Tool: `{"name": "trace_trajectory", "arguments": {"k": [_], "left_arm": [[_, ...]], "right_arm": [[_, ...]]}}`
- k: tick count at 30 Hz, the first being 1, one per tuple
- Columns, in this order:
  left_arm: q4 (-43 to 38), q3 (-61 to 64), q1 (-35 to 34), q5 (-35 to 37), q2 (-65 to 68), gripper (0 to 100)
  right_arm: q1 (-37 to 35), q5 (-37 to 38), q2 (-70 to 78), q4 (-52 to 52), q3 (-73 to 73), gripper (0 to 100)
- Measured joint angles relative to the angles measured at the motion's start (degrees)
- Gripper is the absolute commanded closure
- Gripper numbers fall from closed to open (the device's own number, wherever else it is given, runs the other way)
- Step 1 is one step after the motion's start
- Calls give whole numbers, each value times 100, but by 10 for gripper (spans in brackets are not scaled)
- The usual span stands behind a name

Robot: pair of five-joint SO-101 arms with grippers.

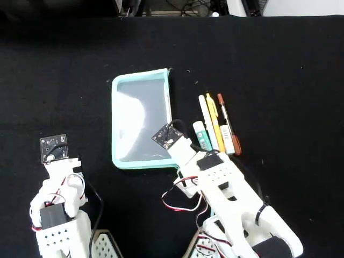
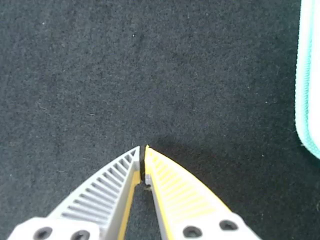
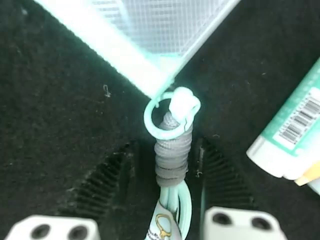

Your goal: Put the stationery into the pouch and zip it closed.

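A mesh pouch with a teal rim lies flat mid-table. To its right lie the stationery: a white pen, a yellow pen, a brown pen and a glue stick. My right gripper sits at the pouch's near right corner. In the right wrist view this gripper is open, its dark fingers on either side of the grey-wrapped zipper pull and its teal ring. My left gripper is shut and empty over bare cloth, left of the pouch edge.
Black cloth covers the table. The glue stick's end lies close beside the right gripper. The left arm stands at the near left, well apart from the pouch. Cables run along the right arm's base.
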Motion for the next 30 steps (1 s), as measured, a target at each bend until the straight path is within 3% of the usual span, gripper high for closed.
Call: {"name": "trace_trajectory", "arguments": {"k": [17, 23, 30], "left_arm": [[0, 0, 0, 0, 0, 970], [0, 0, 0, 0, 0, 970], [0, 0, 0, 0, 0, 970]], "right_arm": [[0, -185, -9, -26, 0, 811], [26, -185, -18, -352, 97, 988], [26, -475, -44, -519, 114, 986]]}}
